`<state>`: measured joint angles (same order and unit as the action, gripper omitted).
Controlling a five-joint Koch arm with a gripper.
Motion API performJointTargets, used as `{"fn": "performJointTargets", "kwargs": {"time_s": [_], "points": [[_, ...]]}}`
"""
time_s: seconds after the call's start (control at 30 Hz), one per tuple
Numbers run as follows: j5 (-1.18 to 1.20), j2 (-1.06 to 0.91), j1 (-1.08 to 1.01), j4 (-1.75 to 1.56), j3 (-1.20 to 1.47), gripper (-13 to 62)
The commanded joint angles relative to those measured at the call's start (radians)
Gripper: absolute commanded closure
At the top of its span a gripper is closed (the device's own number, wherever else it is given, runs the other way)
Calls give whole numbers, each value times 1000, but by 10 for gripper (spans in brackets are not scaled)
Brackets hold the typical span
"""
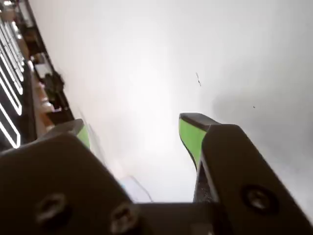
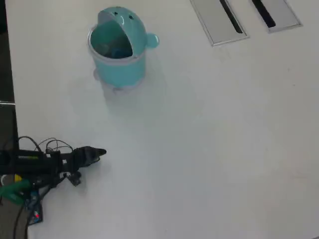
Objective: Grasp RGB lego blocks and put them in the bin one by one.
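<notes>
The round teal-blue bin (image 2: 121,68) stands at the upper left of the white table in the overhead view, its domed lid (image 2: 118,16) flipped back and its mouth open. No lego blocks show on the table in either view; what lies in the bin's shadowed inside is unclear. My gripper (image 2: 97,153) sits low at the left, well below the bin and pointing right. In the wrist view the gripper (image 1: 134,125) is open, its green-padded fingers (image 1: 190,134) wide apart over bare white table, with nothing between them.
Two flat grey slotted panels (image 2: 218,21) (image 2: 277,13) lie at the top right of the table. The arm's body and loose cables (image 2: 47,145) sit by the table's left edge (image 2: 11,129). Dark clutter lines the left of the wrist view.
</notes>
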<state>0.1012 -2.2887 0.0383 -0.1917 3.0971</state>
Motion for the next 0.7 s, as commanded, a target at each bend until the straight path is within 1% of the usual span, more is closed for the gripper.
{"fn": "performJointTargets", "kwargs": {"time_s": [0.0, 0.67], "points": [[6, -64, 0, -8, 74, 148], [-55, -63, 18, -8, 74, 148]]}}
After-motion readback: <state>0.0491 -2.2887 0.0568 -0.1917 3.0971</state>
